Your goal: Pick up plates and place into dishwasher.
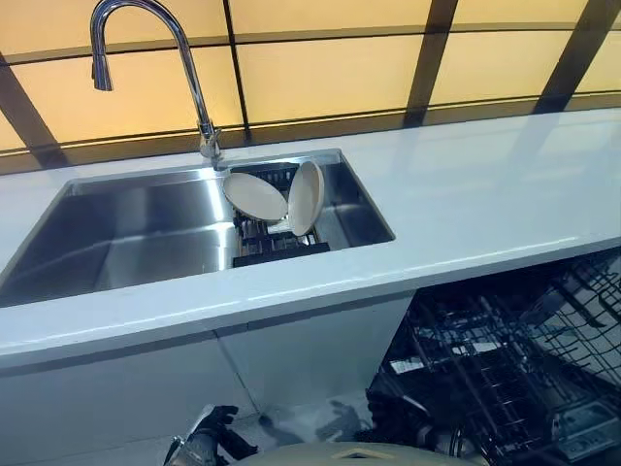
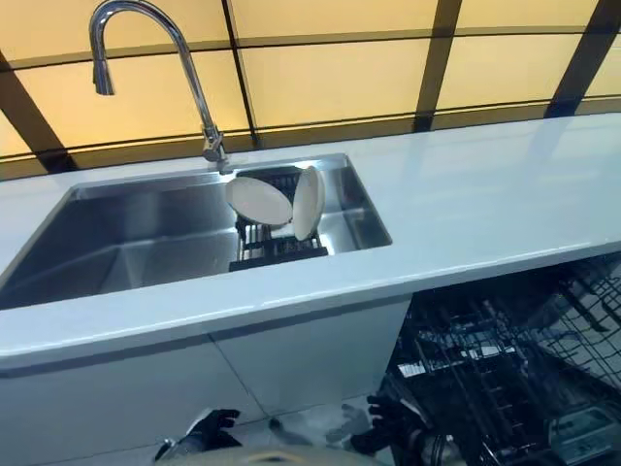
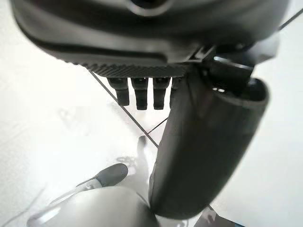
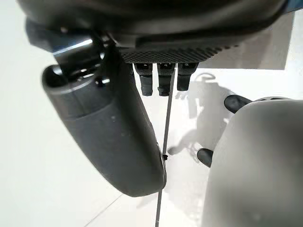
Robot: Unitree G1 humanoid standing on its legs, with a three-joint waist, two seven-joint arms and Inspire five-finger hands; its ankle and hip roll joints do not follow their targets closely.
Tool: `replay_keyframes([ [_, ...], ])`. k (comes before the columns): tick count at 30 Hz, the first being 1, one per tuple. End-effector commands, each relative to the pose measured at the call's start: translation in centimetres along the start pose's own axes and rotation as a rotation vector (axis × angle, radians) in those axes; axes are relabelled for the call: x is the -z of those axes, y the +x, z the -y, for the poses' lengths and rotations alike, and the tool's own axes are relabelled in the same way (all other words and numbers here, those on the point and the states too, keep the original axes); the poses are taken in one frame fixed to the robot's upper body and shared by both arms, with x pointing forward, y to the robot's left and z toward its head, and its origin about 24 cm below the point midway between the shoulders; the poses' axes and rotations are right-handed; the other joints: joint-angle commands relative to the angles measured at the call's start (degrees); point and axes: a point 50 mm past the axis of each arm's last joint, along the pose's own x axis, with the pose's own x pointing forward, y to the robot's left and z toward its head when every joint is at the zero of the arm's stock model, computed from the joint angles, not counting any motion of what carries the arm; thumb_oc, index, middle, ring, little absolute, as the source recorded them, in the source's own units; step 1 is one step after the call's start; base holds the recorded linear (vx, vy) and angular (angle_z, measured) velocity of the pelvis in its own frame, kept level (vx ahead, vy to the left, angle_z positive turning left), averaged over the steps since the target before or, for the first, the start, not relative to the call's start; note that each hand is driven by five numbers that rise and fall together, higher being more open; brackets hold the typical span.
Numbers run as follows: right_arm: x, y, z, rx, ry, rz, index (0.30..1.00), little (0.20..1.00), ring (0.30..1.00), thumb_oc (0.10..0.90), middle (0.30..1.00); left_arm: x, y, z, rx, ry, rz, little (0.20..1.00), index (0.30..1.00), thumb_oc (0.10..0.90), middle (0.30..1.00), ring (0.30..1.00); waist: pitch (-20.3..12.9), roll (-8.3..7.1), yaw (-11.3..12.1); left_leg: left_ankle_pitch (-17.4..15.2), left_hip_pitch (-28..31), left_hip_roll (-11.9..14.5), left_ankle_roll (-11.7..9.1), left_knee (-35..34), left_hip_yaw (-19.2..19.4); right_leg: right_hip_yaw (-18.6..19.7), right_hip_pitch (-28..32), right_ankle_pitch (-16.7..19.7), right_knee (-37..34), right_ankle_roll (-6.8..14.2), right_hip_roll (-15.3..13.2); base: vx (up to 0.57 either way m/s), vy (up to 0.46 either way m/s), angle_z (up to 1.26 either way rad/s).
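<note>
Two cream plates stand on edge in a black rack [image 1: 279, 250] at the right end of the steel sink [image 1: 126, 233]. One plate [image 1: 255, 195] leans to the left, and the other plate [image 1: 307, 197] stands almost upright beside it. The dishwasher [image 1: 514, 359] stands open at the lower right below the counter, its dark wire racks pulled out. My left hand [image 1: 215, 432] hangs low near the floor, fingers [image 3: 142, 97] straight and holding nothing. My right hand [image 2: 386, 427] hangs low in front of the dishwasher, fingers [image 4: 158, 82] straight and thumb [image 4: 109, 132] apart, also holding nothing.
A tall curved faucet [image 1: 199, 116] rises behind the sink. The white countertop [image 1: 485, 194] runs to the right above the dishwasher. White cabinet fronts [image 1: 146, 388] close the space under the sink. The floor below is light tile.
</note>
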Motion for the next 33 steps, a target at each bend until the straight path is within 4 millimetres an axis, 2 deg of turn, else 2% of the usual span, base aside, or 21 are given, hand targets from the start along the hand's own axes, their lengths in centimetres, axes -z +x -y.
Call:
replay_keyframes([
  [1,-1.1,0.5,-1.0,-0.034,0.013,0.037,0.9,0.9,0.9,0.8,0.9,0.6,0.1,0.1,0.012,0.052,-0.044,0.9,0.9,0.8,0.9,0.9,2.95,-0.26,1.03,-9.34,2.34,-6.07,4.61,0.42,4.74,1.75,1.35,-6.31,0.65,-0.15,3.21,0.02,-0.017,-0.17],
  [7,-1.2,0.6,-0.9,-0.034,0.022,0.036,0.9,0.9,0.9,0.8,0.9,0.3,0.1,0.3,0.058,0.011,-0.041,0.9,0.9,0.8,0.9,0.9,3.08,0.02,0.8,-9.28,2.2,-6.05,4.56,0.42,4.94,1.95,1.11,-6.2,0.65,-0.06,3.2,0.0,0.0,0.0],
  [13,-1.5,0.5,-0.3,-0.034,0.016,0.032,0.9,0.9,0.9,0.8,0.9,-2.0,0.1,0.8,0.209,0.063,0.102,0.9,0.9,0.8,0.9,0.9,3.29,0.56,0.32,-9.43,2.07,-5.9,4.5,0.42,5.54,2.29,0.87,-6.11,0.65,0.13,3.25,0.0,0.0,0.0],
  [17,-1.6,0.5,0.2,-0.033,0.0,0.029,0.9,0.9,0.9,0.8,0.9,-2.3,0.2,0.4,0.314,0.051,0.065,0.9,0.9,0.8,0.9,0.9,3.26,1.15,-0.18,-9.5,2.04,-5.75,4.49,0.42,6.17,2.49,0.74,-6.06,0.65,0.31,3.29,-0.01,0.004,-0.02],
  [18,-1.7,0.5,0.1,-0.034,-0.005,0.028,0.9,0.9,0.9,0.8,0.9,-2.4,0.2,0.4,0.342,0.053,0.058,0.9,0.9,0.8,0.9,0.9,3.23,1.27,-0.35,-9.48,2.0,-5.73,4.47,0.42,6.25,2.57,0.67,-6.0,0.65,0.35,3.27,0.0,0.0,0.0],
  [19,-1.7,0.5,0.2,-0.037,-0.019,0.023,0.9,0.9,0.9,0.8,0.9,-2.7,0.1,0.4,0.447,0.072,0.06,0.9,0.9,0.8,0.9,0.9,3.13,1.63,-0.74,-9.51,1.94,-5.72,4.44,0.42,6.6,2.73,0.57,-5.94,0.65,0.46,3.21,-0.01,0.03,0.0],
  [22,-1.7,0.4,0.6,-0.033,-0.04,0.016,0.9,0.9,0.9,0.8,0.9,-4.1,-0.3,0.5,0.585,0.123,0.149,0.9,0.9,0.8,0.9,0.9,3.08,2.34,-1.32,-9.55,1.89,-5.68,4.46,0.42,7.08,3.09,0.39,-5.81,0.65,0.64,3.17,0.0,0.036,0.0],
  [27,-1.7,0.2,1.4,-0.014,-0.066,0.011,0.9,0.9,0.9,0.8,0.9,-9.4,-2.2,-0.2,0.798,0.271,0.37,0.9,0.9,0.8,0.9,0.9,3.42,3.89,-1.95,-9.5,1.74,-5.74,4.57,0.42,7.37,3.64,0.15,-5.58,0.66,1.01,3.07,0.0,0.038,-0.01],
  [30,-1.6,0.1,1.4,-0.01,-0.072,0.013,0.9,0.9,0.9,0.8,0.9,-11.2,-3.2,-1.2,0.835,0.312,0.425,0.9,0.9,0.8,0.9,0.9,3.67,4.18,-1.94,-9.47,1.7,-5.83,4.68,0.42,7.16,3.7,0.0,-5.53,0.83,1.13,3.02,0.0,0.01,0.0],
  [31,-1.7,0.1,1.4,-0.004,-0.071,0.016,0.9,0.9,0.9,0.8,0.9,-13.1,-4.5,-2.5,0.901,0.322,0.482,0.9,0.9,0.8,0.9,0.9,3.83,4.34,-1.86,-9.34,1.56,-5.92,4.76,0.42,6.86,3.75,-0.17,-5.45,0.93,1.16,2.99,0.0,0.0,0.0],
  [33,-1.6,0.0,1.4,0.005,-0.07,0.021,0.9,0.9,0.9,0.8,0.9,-15.4,-6.8,-3.5,1.04,0.272,0.552,0.9,0.9,0.8,0.9,0.9,3.99,4.42,-1.63,-9.22,1.44,-6.04,4.88,0.42,6.42,3.69,-0.21,-5.26,0.82,1.19,2.93,0.0,0.0,0.0],
])
